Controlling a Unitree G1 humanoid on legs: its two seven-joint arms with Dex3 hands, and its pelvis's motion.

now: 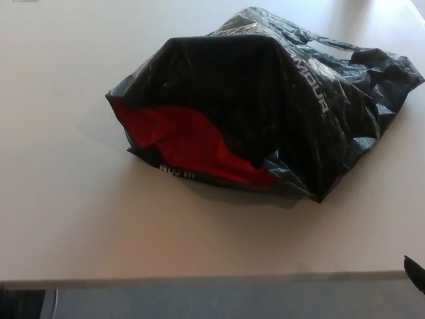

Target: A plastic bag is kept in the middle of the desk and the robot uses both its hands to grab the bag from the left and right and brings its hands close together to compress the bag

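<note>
So the plastic bag [279,100] is sitting pretty much in the middle of the desk [66,199], a bit toward the far right side of the view. It's a black, crinkly, opaque bag, puffed up into a kind of tent shape with a flat-ish peak on top. Something red [186,143] shows at the lower left part of it, on the side nearest the camera, and the rest is black plastic. White lettering [313,88] runs down the right slope of the bag, and a smaller bit of white print [176,171] sits along the bottom edge by the red stuff; I can't read either properly. The cut-out handle [330,46] is at the far right end, lying flat on the desk. The bag throws a soft shadow on the desk along its near edge. The desk is plain and pale, and its front edge runs across the bottom of the frame with grey floor [219,302] below it. As for the robot, only a tiny black sliver of the right hand [416,272] pokes in at the bottom right corner, below the desk edge and well apart from the bag, and I honestly can't tell whether it's spread or closed. The left hand doesn't show up anywhere. Nothing is touching the bag.
</note>
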